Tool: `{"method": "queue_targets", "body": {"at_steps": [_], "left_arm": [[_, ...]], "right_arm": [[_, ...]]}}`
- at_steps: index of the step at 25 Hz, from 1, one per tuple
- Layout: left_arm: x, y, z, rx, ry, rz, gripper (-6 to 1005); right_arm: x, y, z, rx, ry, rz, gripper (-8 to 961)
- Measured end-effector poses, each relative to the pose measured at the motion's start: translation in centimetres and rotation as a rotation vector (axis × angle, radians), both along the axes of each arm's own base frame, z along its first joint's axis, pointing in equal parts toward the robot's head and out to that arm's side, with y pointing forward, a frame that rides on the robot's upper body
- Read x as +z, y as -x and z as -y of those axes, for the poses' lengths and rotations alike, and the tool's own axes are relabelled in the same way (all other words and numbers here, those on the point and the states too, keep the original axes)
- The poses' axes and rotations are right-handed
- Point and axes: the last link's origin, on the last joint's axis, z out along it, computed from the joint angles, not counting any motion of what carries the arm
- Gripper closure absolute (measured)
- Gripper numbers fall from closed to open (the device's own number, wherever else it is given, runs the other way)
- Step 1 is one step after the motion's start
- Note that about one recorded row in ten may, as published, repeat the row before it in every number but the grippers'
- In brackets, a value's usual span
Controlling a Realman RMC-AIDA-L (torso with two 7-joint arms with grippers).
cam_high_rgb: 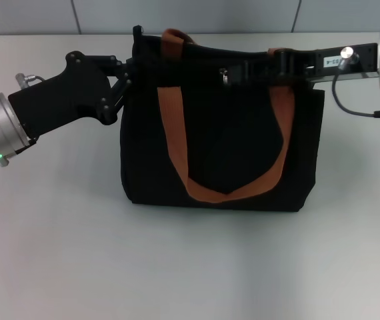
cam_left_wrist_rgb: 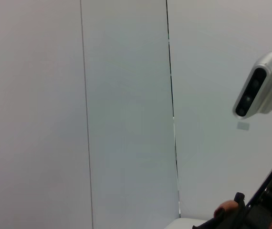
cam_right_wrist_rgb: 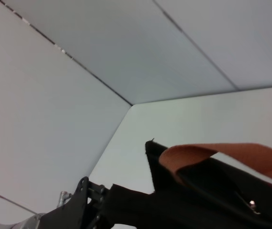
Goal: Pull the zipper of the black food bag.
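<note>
The black food bag [cam_high_rgb: 230, 147] stands upright in the middle of the table, its front brown-orange strap handle [cam_high_rgb: 173, 127] hanging down the front. My left gripper [cam_high_rgb: 131, 70] is shut on the bag's top left corner, and that corner [cam_right_wrist_rgb: 126, 200] also shows in the right wrist view. My right gripper [cam_high_rgb: 233, 72] reaches in from the right along the top edge. It is part open near the zipper [cam_high_rgb: 224, 75], a small silver pull about midway along the top. The rear handle [cam_right_wrist_rgb: 212, 155] arches above the bag's mouth.
The pale table [cam_high_rgb: 177, 267] stretches in front of the bag. A grey cable [cam_high_rgb: 350, 107] from the right arm hangs above the table to the bag's right. The right arm's wrist camera [cam_left_wrist_rgb: 262, 90] shows against the wall panels.
</note>
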Motion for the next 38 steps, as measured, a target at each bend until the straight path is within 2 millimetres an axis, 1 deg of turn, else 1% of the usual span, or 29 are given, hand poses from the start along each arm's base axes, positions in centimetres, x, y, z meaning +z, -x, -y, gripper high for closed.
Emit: {"method": "queue_targets", "body": {"at_steps": [3,8,14,16,22,24,25,29,35,38], "left_arm": [[0.0,0.0,0.0,-0.002,0.001,0.001,973],[0.0,-0.1,0.1,-0.006,0.003,0.004,973],[0.0,-0.1,0.2,-0.011,0.003,0.006,973],[0.0,-0.2,0.2,-0.012,0.003,0.008,973],[0.0,-0.2,0.2,-0.014,0.001,0.012,973],[0.1,-0.2,0.2,-0.014,0.000,0.014,973],[0.1,-0.2,0.2,-0.014,0.000,0.015,973],[0.1,-0.3,0.2,-0.015,-0.001,0.018,973],[0.2,-0.3,0.1,-0.015,-0.003,0.019,974],[0.2,-0.3,0.1,-0.015,-0.003,0.019,974]], "right_arm": [[-0.7,0.4,-0.3,0.003,0.020,0.001,657],[-1.3,1.0,-0.9,0.008,0.011,0.020,659],[-2.4,1.3,-1.3,-0.007,0.033,0.020,661],[-2.5,1.3,-1.4,-0.010,0.028,0.019,662],[-2.4,1.1,-1.5,-0.017,0.010,0.019,824],[-2.3,1.0,-1.4,-0.012,0.004,0.029,956],[-2.3,1.0,-1.4,-0.012,0.004,0.029,956],[-1.0,0.4,-1.1,-0.015,-0.045,0.089,954],[2.7,-0.8,0.2,-0.059,-0.184,0.182,941],[3.6,-1.2,0.8,-0.069,-0.214,0.180,934]]}}
